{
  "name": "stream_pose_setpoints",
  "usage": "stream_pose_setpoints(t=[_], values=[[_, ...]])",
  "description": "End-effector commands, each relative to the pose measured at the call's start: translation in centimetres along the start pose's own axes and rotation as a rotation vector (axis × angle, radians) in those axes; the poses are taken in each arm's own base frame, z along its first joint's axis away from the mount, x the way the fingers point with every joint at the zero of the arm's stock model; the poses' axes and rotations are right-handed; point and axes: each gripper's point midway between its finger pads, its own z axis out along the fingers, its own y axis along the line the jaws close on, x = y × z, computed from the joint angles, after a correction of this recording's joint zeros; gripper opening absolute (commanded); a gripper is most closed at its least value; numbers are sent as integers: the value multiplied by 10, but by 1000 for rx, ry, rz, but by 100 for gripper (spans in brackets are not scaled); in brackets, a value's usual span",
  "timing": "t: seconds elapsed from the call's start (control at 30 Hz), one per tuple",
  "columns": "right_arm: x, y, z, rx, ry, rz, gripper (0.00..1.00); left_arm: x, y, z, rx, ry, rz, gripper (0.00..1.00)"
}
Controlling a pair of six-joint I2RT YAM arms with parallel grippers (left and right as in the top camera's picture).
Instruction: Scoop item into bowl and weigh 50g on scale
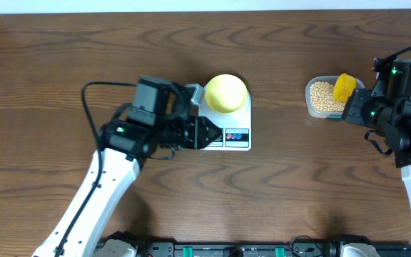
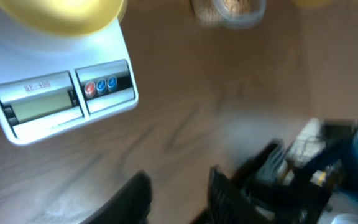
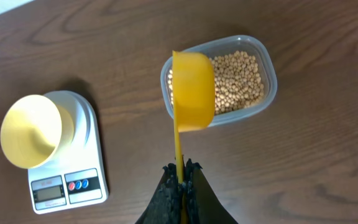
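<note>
Dark wood-grain table [image 1: 63, 64], seen from the fixed overhead camera and from both of my wrists.

Beans [image 3: 241, 78]: small, round, beige-tan, all lay in a clear rounded-rectangular plastic tub [image 3: 268, 102] on the right side of the table, close to my right arm. Yellow scoop [image 3: 193, 90] hung over the tub's left end, its cup covering part of the beans and its thin handle running back to my right gripper [image 3: 182, 180]. Those jaws were pressed together on the handle's end. Could not tell from any view whether the cup carried beans.

Left of the tub, well apart from it, sat the white digital scale [image 1: 237, 137]. Pale-yellow bowl [image 1: 225, 93] stood on its weighing platform, at the end away from the display. Grey LCD [image 2: 42, 102] and three small coloured buttons [image 2: 100, 86] lay at the other end. Reading on the display too blurred to make out.

My left gripper [image 2: 176, 199] was just beside the scale's display end. Its fingers [image 2: 225, 193] were parted a little with only bare table between them, and in the wrist view they stood clear of the scale.
</note>
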Motion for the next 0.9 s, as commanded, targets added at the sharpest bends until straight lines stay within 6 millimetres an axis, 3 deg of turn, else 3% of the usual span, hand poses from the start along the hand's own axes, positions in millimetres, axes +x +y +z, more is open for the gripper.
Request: stream_pose_setpoints(t=[0.0, 0.07, 0.37, 0.67, 0.87], values=[[-6, -1, -3, 9, -17, 22, 2, 14, 7, 13, -122, 23, -14, 19], [-4, -2, -4, 10, -12, 42, 2, 20, 9, 19, -200, 23, 8, 8], [13, -6, -4, 30, 57, 50, 1, 9, 38, 17, -569, -133, 86, 7], [13, -6, -4, 31, 58, 51, 1, 4, 57, 62, -584, -78, 75, 8], [10, -5, -4, 27, 47, 51, 2, 11, 73, 80, -620, -16, 80, 8]])
